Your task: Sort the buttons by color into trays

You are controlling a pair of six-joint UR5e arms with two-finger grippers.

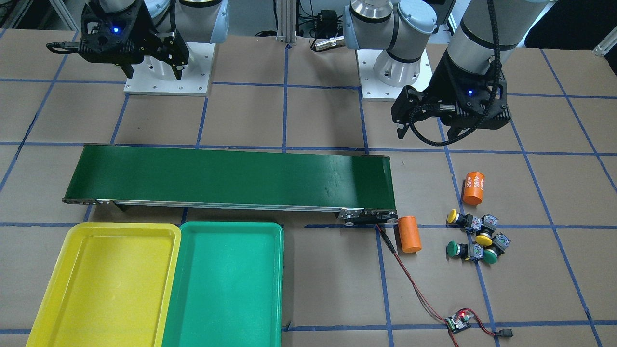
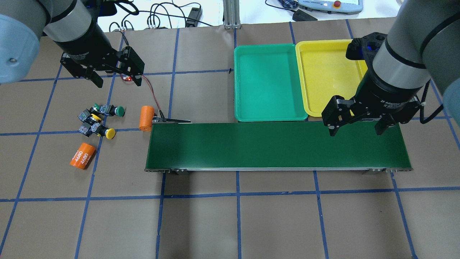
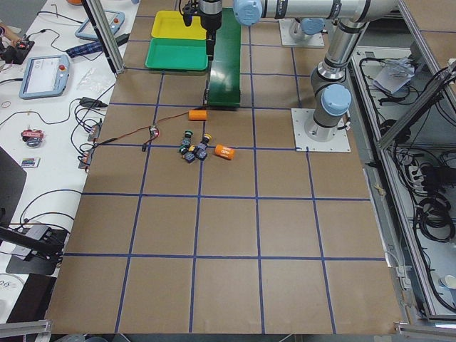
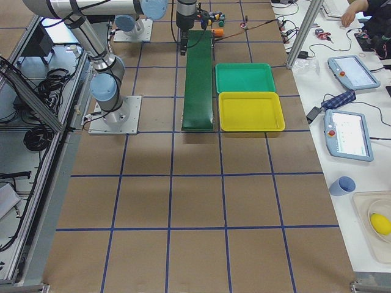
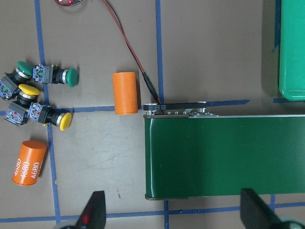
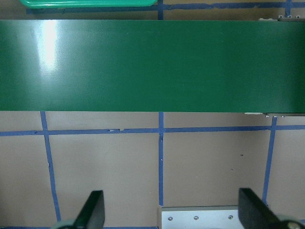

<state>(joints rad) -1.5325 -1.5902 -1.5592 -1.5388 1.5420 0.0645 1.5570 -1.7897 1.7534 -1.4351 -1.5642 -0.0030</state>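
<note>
Nothing is sorted yet, so I judge this to be the opening step, the first pick. At the left, the left gripper (image 2: 119, 84) hovers above the tabletop (image 2: 215, 223) near the four buttons (image 2: 109, 133), its jaws apart and empty. The buttons lie huddled together, two yellow caps and two green, their blocks touching or nearly so. The next move likely calls for an outer one, such as the green-capped button (image 2: 117, 110), because the inner pair leaves little room for the jaws. One orange cylinder (image 2: 83, 155) lies nearer and another orange cylinder (image 2: 146, 118) lies just right, beside a red-black wire (image 2: 151, 91). All of these crowd the approach. Rightward runs the conveyor belt (image 2: 276, 145), with nothing on it. Beyond its far edge, the green tray (image 2: 267, 82) and the yellow tray (image 2: 323, 72) sit side by side, with no button in either. The right gripper (image 2: 355, 132) hangs over the belt's right end, jaws apart, holding nothing.
</note>
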